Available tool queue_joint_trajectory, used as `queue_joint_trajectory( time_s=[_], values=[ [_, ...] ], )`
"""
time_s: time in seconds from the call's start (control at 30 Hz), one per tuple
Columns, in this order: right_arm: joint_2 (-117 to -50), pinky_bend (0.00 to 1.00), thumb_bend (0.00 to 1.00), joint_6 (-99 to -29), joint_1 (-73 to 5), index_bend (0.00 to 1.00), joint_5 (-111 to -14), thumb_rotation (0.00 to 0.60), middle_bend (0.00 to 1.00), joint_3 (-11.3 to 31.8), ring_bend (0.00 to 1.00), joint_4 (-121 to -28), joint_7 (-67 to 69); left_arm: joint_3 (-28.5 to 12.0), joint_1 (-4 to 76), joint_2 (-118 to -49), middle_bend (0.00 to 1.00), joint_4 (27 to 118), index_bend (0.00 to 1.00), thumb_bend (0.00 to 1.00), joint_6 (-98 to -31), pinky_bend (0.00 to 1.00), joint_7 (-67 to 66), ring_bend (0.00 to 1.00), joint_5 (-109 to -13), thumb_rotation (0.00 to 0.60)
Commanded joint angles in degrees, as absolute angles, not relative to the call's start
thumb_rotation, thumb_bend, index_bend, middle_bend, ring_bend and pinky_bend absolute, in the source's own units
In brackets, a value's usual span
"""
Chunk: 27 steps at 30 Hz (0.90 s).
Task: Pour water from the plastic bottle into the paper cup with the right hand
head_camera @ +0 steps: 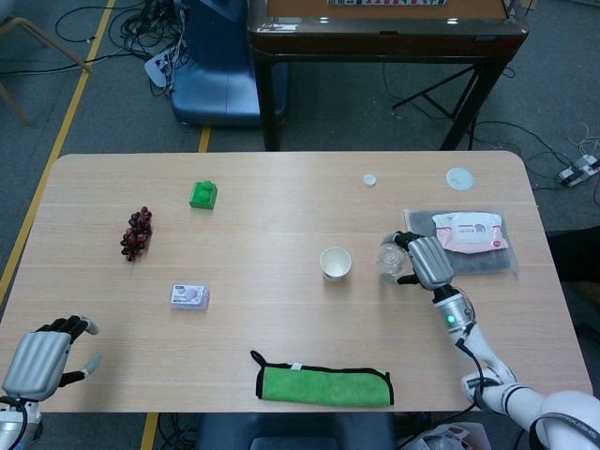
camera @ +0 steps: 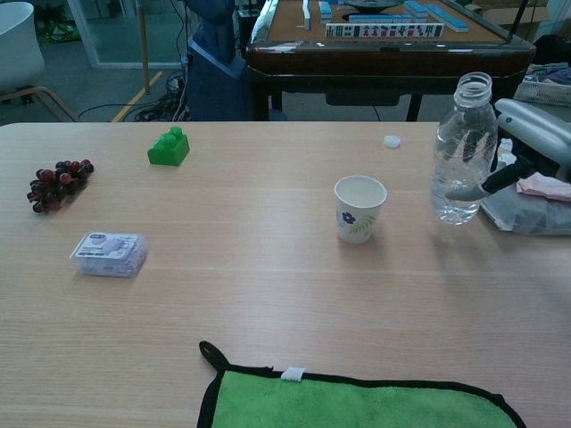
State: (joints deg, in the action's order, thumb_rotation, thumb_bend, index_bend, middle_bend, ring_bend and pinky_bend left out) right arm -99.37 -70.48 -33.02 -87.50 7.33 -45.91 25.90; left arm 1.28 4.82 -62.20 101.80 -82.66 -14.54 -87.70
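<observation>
Right hand point(camera: 526, 147) around upright bottle point(camera: 463, 152)

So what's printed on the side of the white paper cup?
A dark blue flower with green leaves on the white paper cup, clearest in chest view.

My surroundings: 1 pale wood-grain table point(head_camera: 281, 216) before me. Beyond it, 1 dark-framed mahjong table point(camera: 393, 45) with tiles on top. Left of that, 1 blue machine base point(head_camera: 217, 70) on grey carpet point(head_camera: 112, 103), with tangled cables point(head_camera: 141, 28) and yellow floor tape point(head_camera: 70, 103). Far left, 1 white chair point(camera: 20, 53). Lighting even.
</observation>
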Motion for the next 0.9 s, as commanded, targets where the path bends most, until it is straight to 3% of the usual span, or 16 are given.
queue_joint_trajectory(
  time_s=[0.03,0.43,0.9],
  values=[
    [-96.9,0.62,0.14,-66.0,-35.4,0.58,-85.3,0.600,0.60,8.8,0.53,-48.8,17.3,1.3,4.8,-62.1,0.38,101.8,0.44,0.21,-82.6,0.52,-14.4,0.38,-87.7,0.600],
    [-94.4,0.62,0.16,-59.9,-39.4,0.60,-81.1,0.600,0.61,11.1,0.54,-52.9,-3.1,1.1,4.7,-61.6,0.38,102.0,0.44,0.21,-83.0,0.52,-13.4,0.38,-87.7,0.600],
    [-94.1,0.63,0.16,-57.7,-42.1,0.60,-78.3,0.600,0.62,11.5,0.54,-54.8,-19.5,0.8,4.2,-60.6,0.38,102.7,0.44,0.21,-84.4,0.52,-12.4,0.38,-88.1,0.600]
  ],
)
